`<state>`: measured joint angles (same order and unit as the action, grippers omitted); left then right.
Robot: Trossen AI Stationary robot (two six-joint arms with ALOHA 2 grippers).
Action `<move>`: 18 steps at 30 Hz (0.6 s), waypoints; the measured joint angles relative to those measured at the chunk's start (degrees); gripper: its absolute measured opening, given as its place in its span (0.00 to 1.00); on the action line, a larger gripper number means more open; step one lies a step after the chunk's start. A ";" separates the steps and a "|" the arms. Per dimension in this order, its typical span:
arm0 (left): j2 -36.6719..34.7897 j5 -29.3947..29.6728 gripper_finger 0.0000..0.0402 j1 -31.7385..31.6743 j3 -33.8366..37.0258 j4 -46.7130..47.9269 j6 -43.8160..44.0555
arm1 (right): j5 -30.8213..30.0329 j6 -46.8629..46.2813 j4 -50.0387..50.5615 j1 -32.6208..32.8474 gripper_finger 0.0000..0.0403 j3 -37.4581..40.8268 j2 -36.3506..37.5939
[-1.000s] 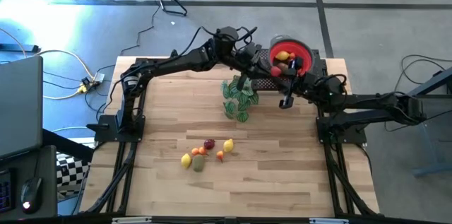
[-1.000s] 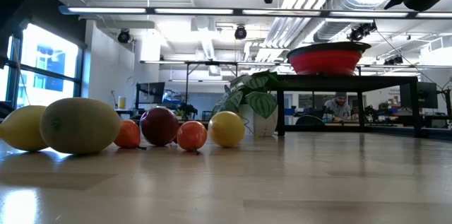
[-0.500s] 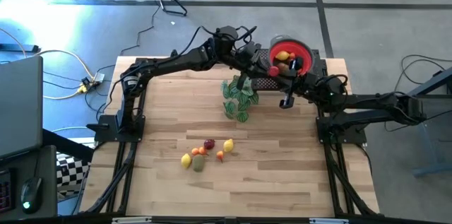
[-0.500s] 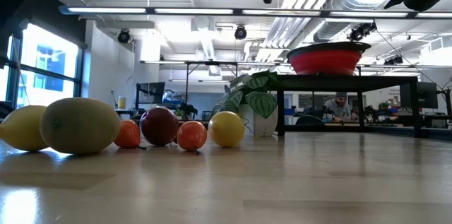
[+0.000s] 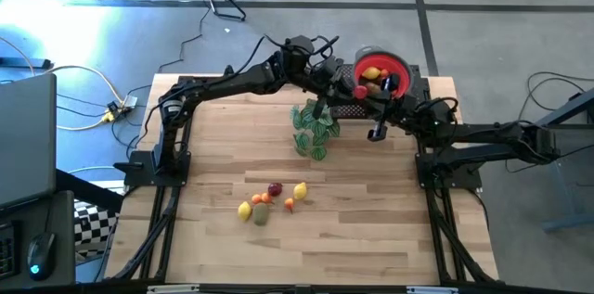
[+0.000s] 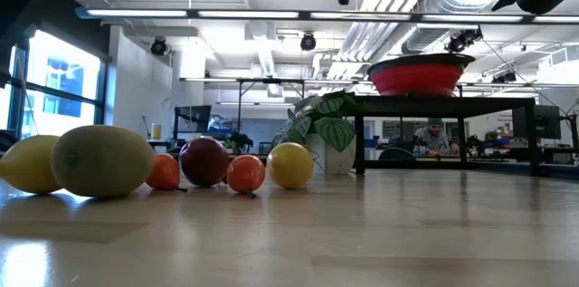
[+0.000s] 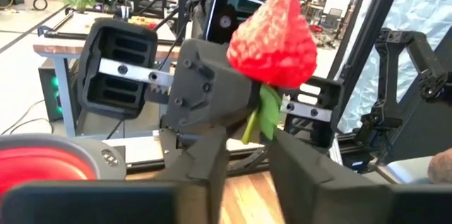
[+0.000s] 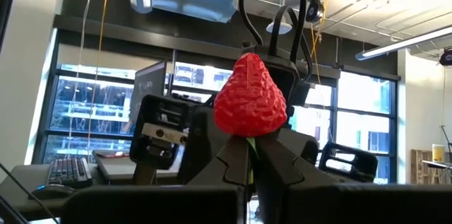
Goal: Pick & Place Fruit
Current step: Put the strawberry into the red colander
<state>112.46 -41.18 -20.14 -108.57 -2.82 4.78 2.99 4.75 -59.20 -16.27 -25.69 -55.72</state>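
Meeting just left of the red bowl (image 5: 380, 73), both grippers pinch 1 strawberry (image 7: 272, 39) by its green stem, the right gripper (image 8: 248, 169) clenched, the left gripper (image 7: 248, 139) loosening, berry tip up.

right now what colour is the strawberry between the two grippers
Red, with a green stem; the strawberry shows best in the left wrist view.

We note two dark, near-black arms of jointed tubular links, the left arm (image 5: 223, 81) and right arm (image 5: 492, 136), each on a black frame base. Thin black cables loop above the left wrist. Grippers are matte dark grey, angular, with ribbed black housings and small silver screws.
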 joint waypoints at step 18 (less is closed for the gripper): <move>0.00 -7.73 0.55 -4.56 0.00 -0.08 6.57 | -20.68 7.12 9.72 0.00 0.01 -0.04 8.84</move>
<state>112.46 -48.90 -24.70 -108.57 -2.90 11.35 -17.70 11.87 -49.48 -16.27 -25.74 -46.88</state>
